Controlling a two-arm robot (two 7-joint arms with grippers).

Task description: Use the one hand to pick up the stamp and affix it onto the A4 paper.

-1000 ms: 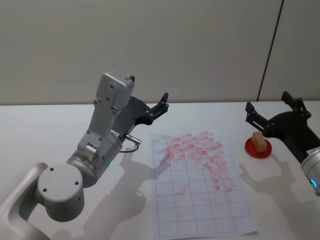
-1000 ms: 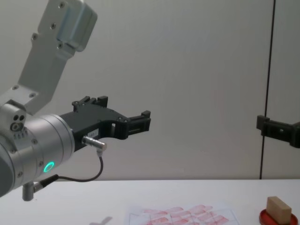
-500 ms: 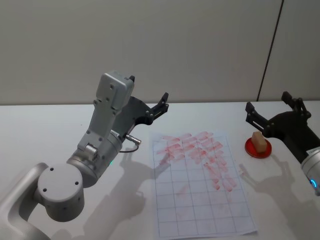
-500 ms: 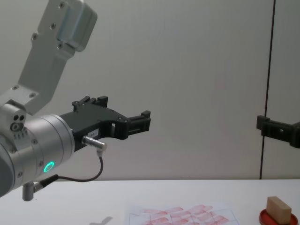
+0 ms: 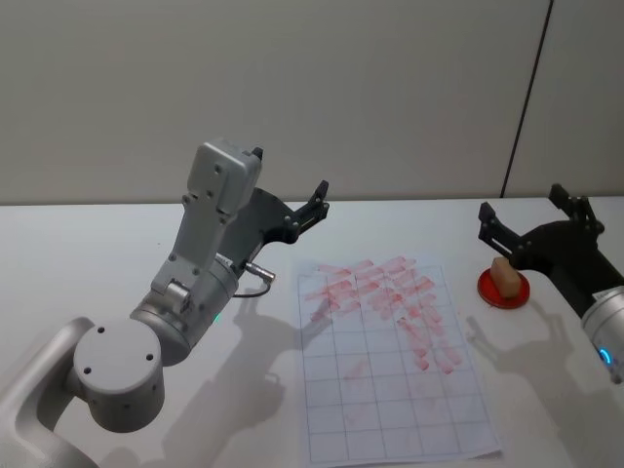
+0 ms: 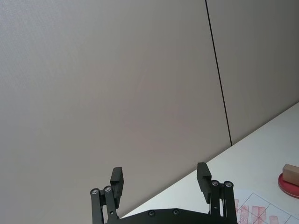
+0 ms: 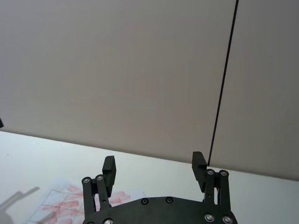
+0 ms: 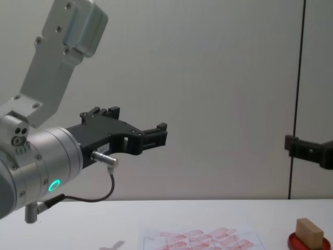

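The stamp point(image 5: 503, 274) stands on a red round dish point(image 5: 490, 292) on the white table point(image 5: 97, 244), just beside the A4 paper's point(image 5: 390, 370) far right corner. It sits below the right gripper point(image 5: 521, 201), clearly apart from it. That gripper's fingers are spread wide, holding and touching nothing. The stamp is a small tan wooden block with plain faces. The left gripper point(image 5: 289, 173) hangs raised left of the paper, also spread and empty.

Chest view: paper point(image 8: 200, 235) near part cut by bottom edge; dish point(image 8: 291, 241) clipped at bottom; stamp point(image 8: 309, 232) underside hidden in dish
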